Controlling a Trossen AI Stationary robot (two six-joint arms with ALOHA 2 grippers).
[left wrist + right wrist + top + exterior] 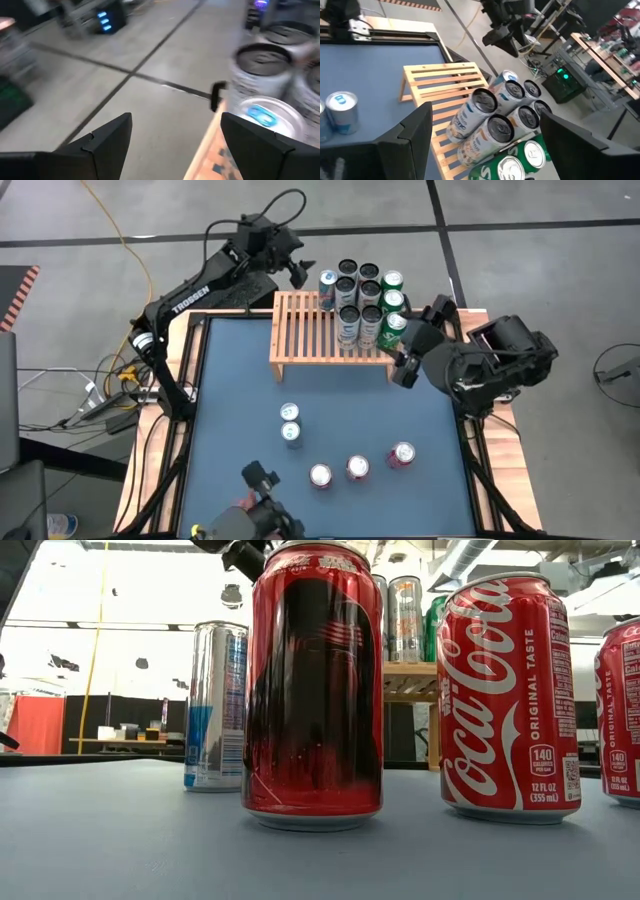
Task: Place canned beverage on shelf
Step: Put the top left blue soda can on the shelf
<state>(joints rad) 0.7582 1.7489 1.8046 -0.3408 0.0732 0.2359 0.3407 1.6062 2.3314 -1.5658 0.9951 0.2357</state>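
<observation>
The low light-wood slatted shelf stands at the far edge of the blue-topped table, roughly mid-width. Its right part carries a cluster of upright cans: a blue-and-silver can at the cluster's left, several pale cans w/ dark tops in the middle, and green cans along the right side. Left part of the slats is bare.

On the table nearer the front, away from the shelf: two slim silver-and-blue cans touching or nearly so, then a loose row of three red cola cans toward the front right. In the low view the closest one is a dark-red can w/ a shadowy printed figure, w/ a red Coca-Cola can beside it and a silver-blue slim can farther back.

Right claw sits at the shelf's right end, just beside the green cans; in the right wrist view its two dark fingers are spread wide w/ the can cluster btwn them, gripping nothing.

Left claw hovers above and just behind the shelf's far edge, near the blue-and-silver can. Left wrist view shows its fingers wide apart, nothing btwn them, w/ a dark-topped can and a silver top w/ blue tab off to one side.
</observation>
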